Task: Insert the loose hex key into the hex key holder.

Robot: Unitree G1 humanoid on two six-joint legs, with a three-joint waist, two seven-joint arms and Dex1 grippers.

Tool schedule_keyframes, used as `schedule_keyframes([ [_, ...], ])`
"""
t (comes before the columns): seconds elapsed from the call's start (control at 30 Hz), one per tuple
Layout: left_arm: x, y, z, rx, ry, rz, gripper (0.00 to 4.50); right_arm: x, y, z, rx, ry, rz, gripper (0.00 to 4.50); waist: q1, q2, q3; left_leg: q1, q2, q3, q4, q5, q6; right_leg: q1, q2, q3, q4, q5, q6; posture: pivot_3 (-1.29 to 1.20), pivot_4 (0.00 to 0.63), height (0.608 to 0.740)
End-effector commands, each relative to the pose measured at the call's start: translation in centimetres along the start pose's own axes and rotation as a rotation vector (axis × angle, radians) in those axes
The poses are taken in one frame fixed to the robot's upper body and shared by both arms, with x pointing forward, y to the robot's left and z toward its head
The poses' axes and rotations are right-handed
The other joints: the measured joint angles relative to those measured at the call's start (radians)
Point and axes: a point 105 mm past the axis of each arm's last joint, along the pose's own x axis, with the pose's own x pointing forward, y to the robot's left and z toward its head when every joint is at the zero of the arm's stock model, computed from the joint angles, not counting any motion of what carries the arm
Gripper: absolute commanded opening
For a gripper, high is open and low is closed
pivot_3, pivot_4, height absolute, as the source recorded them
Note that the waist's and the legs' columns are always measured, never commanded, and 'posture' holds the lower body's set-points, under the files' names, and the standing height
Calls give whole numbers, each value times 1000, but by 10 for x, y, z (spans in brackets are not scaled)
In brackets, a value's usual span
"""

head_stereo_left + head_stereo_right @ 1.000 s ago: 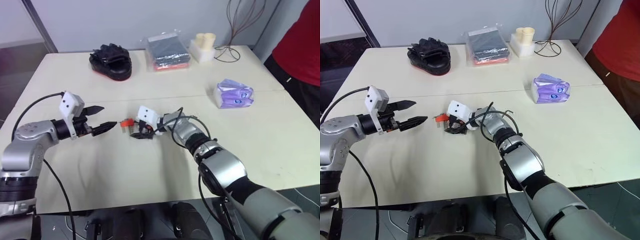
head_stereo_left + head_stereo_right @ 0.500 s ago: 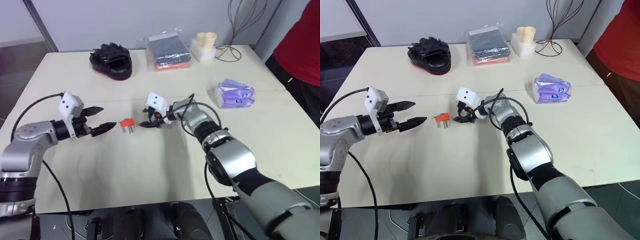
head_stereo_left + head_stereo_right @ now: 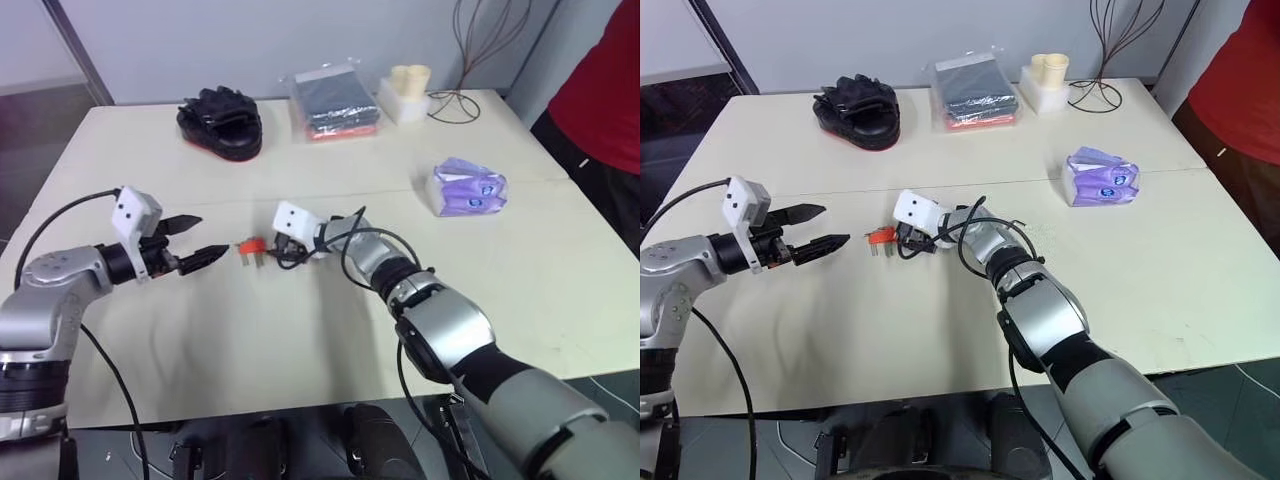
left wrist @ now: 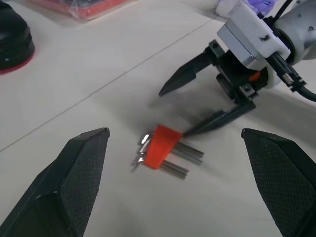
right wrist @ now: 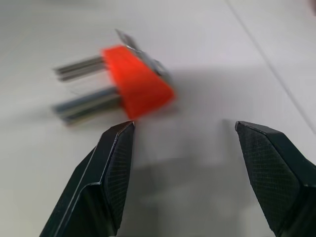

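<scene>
The hex key holder (image 3: 250, 246), a small orange-red block with short metal keys sticking out, lies flat on the cream table (image 3: 300, 330) between my two grippers. My left gripper (image 3: 213, 237) hovers open just left of it, with the holder (image 4: 162, 148) ahead of its wide-spread fingers. From the right, my right gripper (image 3: 272, 258) stands open with one fingertip close beside the holder (image 5: 138, 81); nothing lies between its fingers. The loose hex key partly shows behind my right arm.
A purple tissue packet (image 3: 467, 187) lies at the right. A black padded mitt (image 3: 220, 118), a plastic-wrapped dark bundle (image 3: 335, 100), a white stand with cups (image 3: 408, 92) and a wire rack (image 3: 470, 50) line the far edge. A person in red (image 3: 600, 90) stands at the right.
My right gripper drew away to the right of the holder half a second ago and has come back beside it. The holder and my left gripper have stayed put.
</scene>
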Motion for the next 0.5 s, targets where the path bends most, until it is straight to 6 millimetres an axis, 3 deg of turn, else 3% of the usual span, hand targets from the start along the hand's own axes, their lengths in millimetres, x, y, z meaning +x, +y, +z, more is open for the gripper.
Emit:
schedule_keyframes([
  [0.03,-4,2,13,31,-40,17,4500,10,22,12,-7,-44,104,3374,0,0,0,0,0,0,0,0,0,0,0,0,0,0,0,0,150,740],
  [0.27,1,2,14,28,-44,6,4500,15,24,19,18,-65,100,3374,3,0,0,0,0,0,0,0,0,0,0,0,0,0,0,0,150,740],
  [0.5,2,3,14,32,-47,7,4500,10,7,3,67,9,-12,3374,5,0,0,0,0,0,0,0,0,0,0,0,0,0,-1,0,150,740],
])
